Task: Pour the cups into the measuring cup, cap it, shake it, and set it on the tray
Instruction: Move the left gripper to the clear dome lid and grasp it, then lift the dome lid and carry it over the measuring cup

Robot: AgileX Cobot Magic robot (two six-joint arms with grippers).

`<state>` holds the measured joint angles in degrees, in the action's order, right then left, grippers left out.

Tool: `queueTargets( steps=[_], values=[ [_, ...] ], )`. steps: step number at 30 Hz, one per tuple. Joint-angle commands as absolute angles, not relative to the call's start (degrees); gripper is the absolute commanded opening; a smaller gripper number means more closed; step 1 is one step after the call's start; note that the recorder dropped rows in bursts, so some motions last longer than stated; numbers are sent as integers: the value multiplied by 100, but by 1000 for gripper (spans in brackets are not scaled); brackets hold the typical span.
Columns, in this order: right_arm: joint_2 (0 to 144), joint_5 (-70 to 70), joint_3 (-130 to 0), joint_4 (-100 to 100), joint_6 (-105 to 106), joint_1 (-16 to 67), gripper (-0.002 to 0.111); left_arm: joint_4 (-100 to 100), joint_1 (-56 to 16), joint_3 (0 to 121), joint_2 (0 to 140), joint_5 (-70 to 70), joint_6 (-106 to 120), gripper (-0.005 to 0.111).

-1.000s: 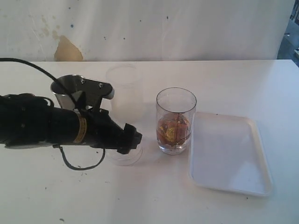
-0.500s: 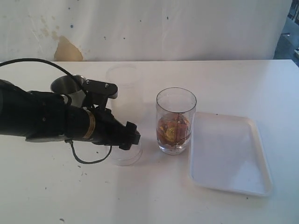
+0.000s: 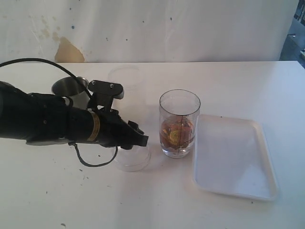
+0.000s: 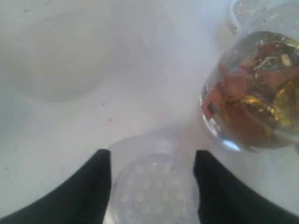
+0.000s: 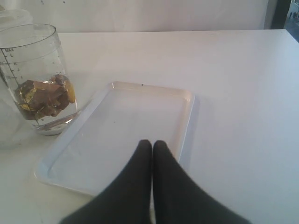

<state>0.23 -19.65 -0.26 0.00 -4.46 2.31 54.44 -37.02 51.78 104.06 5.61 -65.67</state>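
The measuring cup (image 3: 179,124) stands upright mid-table with brown and gold pieces in its bottom; it also shows in the left wrist view (image 4: 257,93) and the right wrist view (image 5: 39,79). A clear round lid (image 3: 132,160) lies flat on the table to its left. My left gripper (image 3: 141,140) is low over that lid (image 4: 154,191), its fingers (image 4: 100,186) pressed against both sides of it. The steel tumbler (image 3: 66,88) stands behind the left arm. The white tray (image 3: 233,157) lies to the right of the measuring cup. My right gripper (image 5: 152,142) is shut and empty above the tray's near rim (image 5: 60,179).
A frosted translucent cup (image 3: 126,81) stands behind the left gripper, partly hidden by it. The left arm's black cable (image 3: 90,164) droops onto the table. A white wall with a brown stain (image 3: 69,50) closes off the back edge of the table.
The left arm dropped lower and reached a little to the right, and its jaws narrowed onto the clear lid, which slid slightly right. Measuring cup, tray and tumbler stayed put.
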Motion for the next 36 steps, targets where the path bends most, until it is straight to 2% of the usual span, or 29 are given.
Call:
queueTargets(
  steps=[1, 2, 10, 17, 20, 22, 30, 36],
  values=[
    [0, -1957, 0, 0, -474, 221, 0, 5393, -3725, 5199, 10396, 590, -6589, 5],
    [0, -1957, 0, 0, -474, 221, 0, 5418, -3725, 5199, 10396, 590, -6589, 0],
    [0, -1957, 0, 0, -474, 221, 0, 5418, -3814, 5199, 9960, 59, -6740, 0],
    [0, -1957, 0, 0, -474, 221, 0, 5418, -4594, 5209, 8854, -1192, -6402, 0],
    [0, -1957, 0, 0, -474, 221, 0, 5189, -4936, 5496, 8298, -2056, -6075, 0],
    [0, -1957, 0, 0, -474, 221, 0, 4607, -4946, 5864, 8179, -2118, -5396, 0],
    [0, -1957, 0, 0, -474, 221, 0, 1983, -4946, 7422, 8938, -2233, -2696, 0],
    [0, -1957, 0, 0, -474, 221, 0, 1263, -4946, 7879, 9722, -2200, -1921, 0]
  ],
)
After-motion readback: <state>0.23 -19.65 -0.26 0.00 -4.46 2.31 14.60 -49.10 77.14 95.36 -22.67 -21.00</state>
